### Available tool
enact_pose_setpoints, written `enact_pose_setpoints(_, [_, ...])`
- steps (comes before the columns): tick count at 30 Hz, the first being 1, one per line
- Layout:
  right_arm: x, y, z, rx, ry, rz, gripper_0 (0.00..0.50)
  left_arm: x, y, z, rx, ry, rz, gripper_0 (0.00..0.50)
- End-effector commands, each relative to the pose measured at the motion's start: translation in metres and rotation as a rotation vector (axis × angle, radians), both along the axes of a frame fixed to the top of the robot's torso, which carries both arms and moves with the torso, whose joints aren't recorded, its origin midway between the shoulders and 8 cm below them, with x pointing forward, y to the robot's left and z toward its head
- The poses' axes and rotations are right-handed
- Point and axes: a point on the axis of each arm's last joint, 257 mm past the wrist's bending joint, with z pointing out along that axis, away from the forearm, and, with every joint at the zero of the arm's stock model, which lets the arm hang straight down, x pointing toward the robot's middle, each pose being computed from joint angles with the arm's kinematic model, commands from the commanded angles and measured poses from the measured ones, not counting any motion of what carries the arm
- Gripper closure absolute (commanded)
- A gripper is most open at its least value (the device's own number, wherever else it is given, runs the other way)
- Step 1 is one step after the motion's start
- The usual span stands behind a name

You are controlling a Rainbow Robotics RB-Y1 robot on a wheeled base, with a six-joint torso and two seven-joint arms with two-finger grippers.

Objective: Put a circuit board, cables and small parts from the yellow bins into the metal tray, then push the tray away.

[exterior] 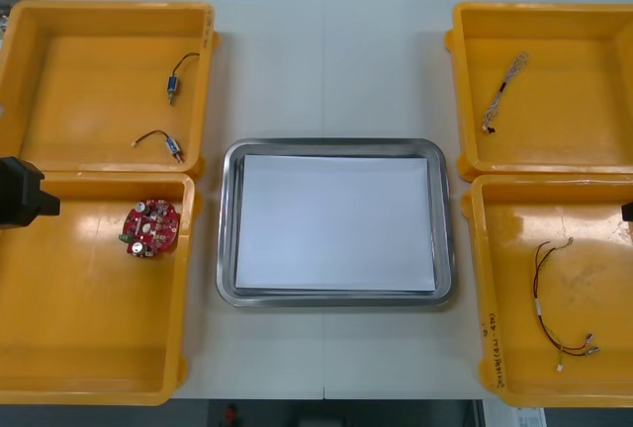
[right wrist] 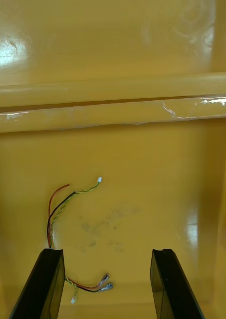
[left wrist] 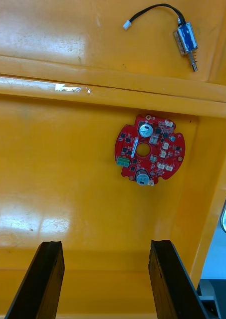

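1. The yellow bins [exterior: 99,10] stand two at each side of the table.
2. The metal tray [exterior: 336,144] sits between them, white inside, and holds nothing yet.
3. The left gripper [left wrist: 105,244] hangs over the near left bin with fingers spread and nothing between them. The right gripper [right wrist: 107,251] hangs over the near right bin, spread the same way.
4. The round red circuit board [left wrist: 149,149] lies flat at 9 o'clock from the tray, ahead of the left fingers and more toward the tray-side one. I judge the left arm is the nearer one.
5. The red and yellow cable [right wrist: 51,222] curves beside one right finger.
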Motion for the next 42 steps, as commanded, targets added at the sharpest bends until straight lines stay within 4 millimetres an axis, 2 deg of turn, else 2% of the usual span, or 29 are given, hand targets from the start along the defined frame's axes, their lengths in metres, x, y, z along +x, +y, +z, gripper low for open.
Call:
enact_pose_setpoints(1, [0.001, -0.009, 0.012, -0.033, -0.013, -0.020, 0.000, -0.005, 0.012, 0.010, 0.087, -0.016, -0.066, 0.000])
enact_pose_setpoints(23, [0.001, -0.009, 0.012, -0.033, -0.013, -0.020, 0.000, -0.005, 0.012, 0.010, 0.087, -0.016, -0.066, 0.000])
enact_pose_setpoints(24, [0.001, -0.009, 0.012, -0.033, -0.013, -0.020, 0.000, -0.018, 0.004, -0.020, 0.037, 0.056, -0.062, 0.000])
enact_pose_setpoints(26, [0.001, -0.009, 0.012, -0.033, -0.013, -0.020, 0.000, -0.019, 0.003, -0.024, 0.022, 0.064, -0.055, 0.000])
enact_pose_setpoints(35, [0.000, -0.005, 0.018, -0.038, -0.034, -0.010, 0.000, -0.019, 0.002, -0.023, 0.011, 0.063, -0.037, 0.000])
enact_pose_setpoints(42, [-0.011, 0.005, 0.003, -0.020, -0.014, 0.001, 0.000, -0.021, -0.004, -0.028, -0.020, 0.083, -0.004, 0.000])
